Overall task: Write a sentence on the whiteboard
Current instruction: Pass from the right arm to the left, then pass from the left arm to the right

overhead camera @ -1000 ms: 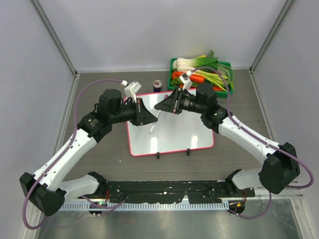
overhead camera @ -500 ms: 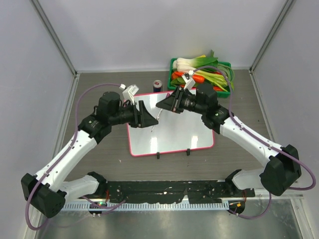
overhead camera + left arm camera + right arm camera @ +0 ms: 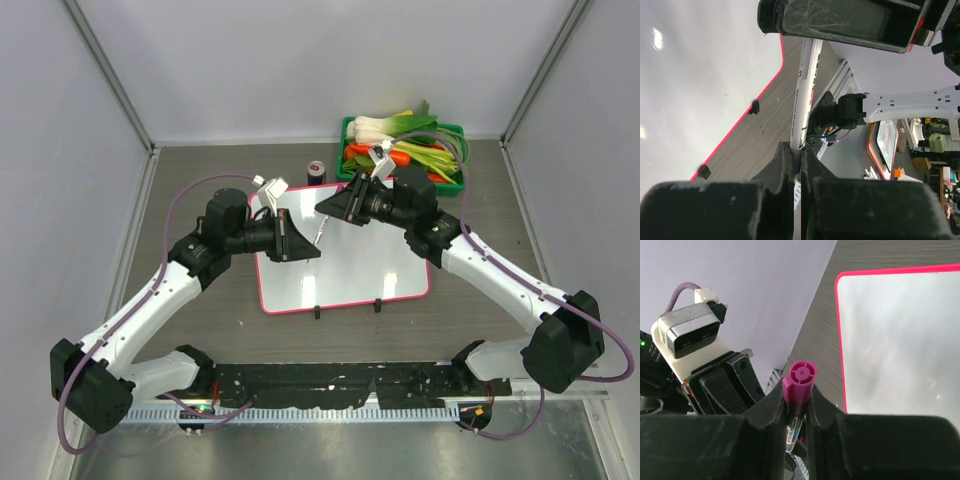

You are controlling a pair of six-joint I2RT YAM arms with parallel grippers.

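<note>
My left gripper (image 3: 796,150) had moved down a little and clamped the marker (image 3: 806,85) by its thin dark tip. The right gripper (image 3: 798,399) pinched it at the purple cap (image 3: 800,376), both over the whiteboard (image 3: 350,275) lying flat on the table (image 3: 480,320).

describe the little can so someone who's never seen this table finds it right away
Start at the whiteboard, the big pink-framed panel lying flat in the middle of the table. Just beyond its far edge, to the left of the green crate of vegetables, stands the small can. It is the only dark upright cylinder there, far smaller than the board or the crate.
</note>
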